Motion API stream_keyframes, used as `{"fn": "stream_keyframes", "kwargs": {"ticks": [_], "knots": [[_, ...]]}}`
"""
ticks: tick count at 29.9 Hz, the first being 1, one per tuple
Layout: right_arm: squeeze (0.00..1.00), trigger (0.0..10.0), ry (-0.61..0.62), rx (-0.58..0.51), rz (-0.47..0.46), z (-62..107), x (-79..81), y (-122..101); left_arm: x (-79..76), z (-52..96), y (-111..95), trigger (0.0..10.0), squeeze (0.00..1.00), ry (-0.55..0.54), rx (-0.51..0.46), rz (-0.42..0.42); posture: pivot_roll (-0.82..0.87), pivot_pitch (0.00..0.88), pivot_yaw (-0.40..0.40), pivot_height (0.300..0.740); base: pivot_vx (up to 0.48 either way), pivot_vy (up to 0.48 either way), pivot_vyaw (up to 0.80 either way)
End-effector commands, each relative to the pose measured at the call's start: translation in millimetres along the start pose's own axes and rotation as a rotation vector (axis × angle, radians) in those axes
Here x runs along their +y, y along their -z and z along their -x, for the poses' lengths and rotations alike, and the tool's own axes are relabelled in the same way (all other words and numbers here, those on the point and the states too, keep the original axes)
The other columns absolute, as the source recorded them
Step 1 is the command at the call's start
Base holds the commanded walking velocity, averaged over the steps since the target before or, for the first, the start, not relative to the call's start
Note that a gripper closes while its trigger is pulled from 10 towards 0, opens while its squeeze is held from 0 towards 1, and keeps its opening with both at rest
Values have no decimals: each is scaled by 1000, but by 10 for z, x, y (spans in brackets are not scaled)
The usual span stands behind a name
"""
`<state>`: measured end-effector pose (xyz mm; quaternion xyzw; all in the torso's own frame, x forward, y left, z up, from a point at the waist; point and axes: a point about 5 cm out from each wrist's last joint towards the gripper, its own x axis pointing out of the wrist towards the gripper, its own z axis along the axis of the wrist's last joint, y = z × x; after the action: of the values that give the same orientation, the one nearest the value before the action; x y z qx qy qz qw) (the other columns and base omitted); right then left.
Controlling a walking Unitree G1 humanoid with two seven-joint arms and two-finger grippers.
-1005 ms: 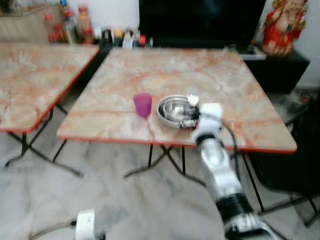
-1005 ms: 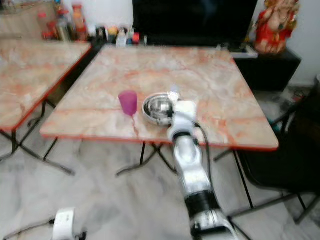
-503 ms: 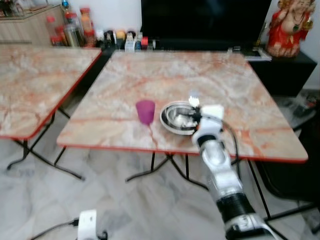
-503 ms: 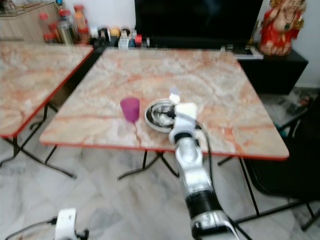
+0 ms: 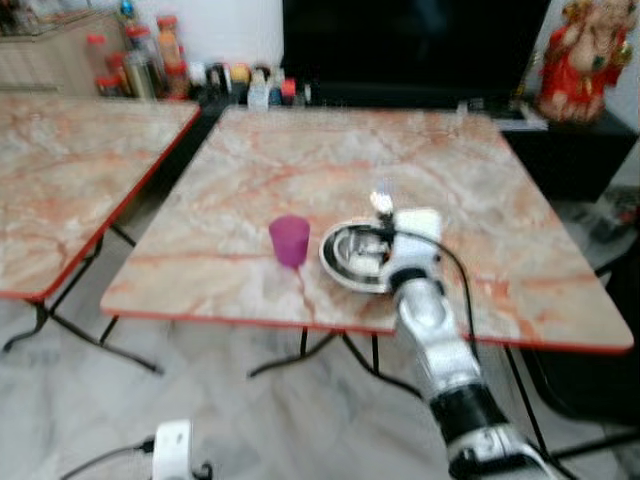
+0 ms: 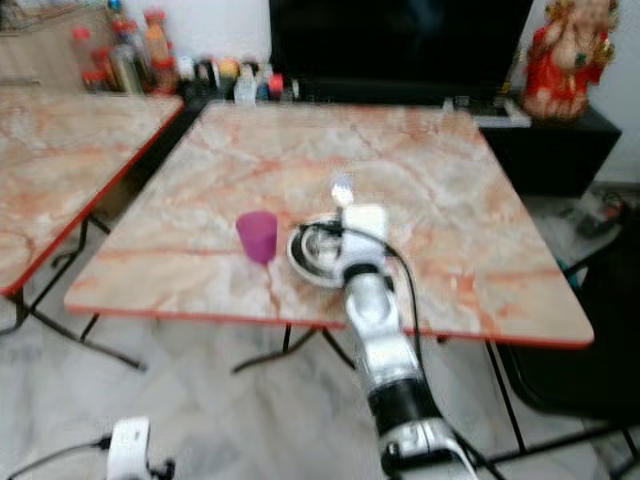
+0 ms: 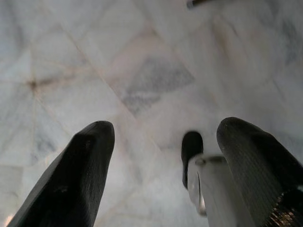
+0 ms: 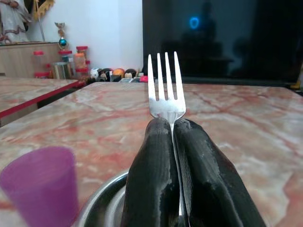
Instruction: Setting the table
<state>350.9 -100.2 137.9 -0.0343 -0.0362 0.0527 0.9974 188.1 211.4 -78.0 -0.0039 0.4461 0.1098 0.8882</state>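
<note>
My right gripper is shut on a silver fork, tines up, and hovers over the near right side of a steel bowl on the marble table. A purple cup stands upright just left of the bowl, apart from it. In the right wrist view the cup and the bowl's rim sit left of the black fingers. My left gripper hangs open over the floor.
A second marble table stands to the left with a gap between. Bottles and jars line the far wall beside a black TV. A red statue sits at the back right. The white device above the floor is my left gripper.
The view has shifted and drawn slightly closer to the table. My right gripper with the fork stays over the bowl's right side.
</note>
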Motion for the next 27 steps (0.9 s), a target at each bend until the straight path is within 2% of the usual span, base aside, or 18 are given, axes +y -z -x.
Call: {"fn": "stream_keyframes", "kwargs": {"ticks": [1,12,21,27], "knots": [[0,10000,15,-17,-4,-11,-55,-40,-62,6,35,10000,0,16,9,0,-60,0,20,740,315,0,0],[0,10000,48,2,-49,-16,-103,-22,-62,5,31,10000,0,18,9,-2,-61,0,22,740,314,0,0],[0,10000,47,-6,-65,-24,-80,-39,-66,3,14,10000,0,30,3,3,-59,0,26,740,308,0,-705],[0,10000,43,-7,-57,-10,-40,-30,-63,2,6,10000,0,35,-2,8,-57,0,29,740,0,0,0]]}}
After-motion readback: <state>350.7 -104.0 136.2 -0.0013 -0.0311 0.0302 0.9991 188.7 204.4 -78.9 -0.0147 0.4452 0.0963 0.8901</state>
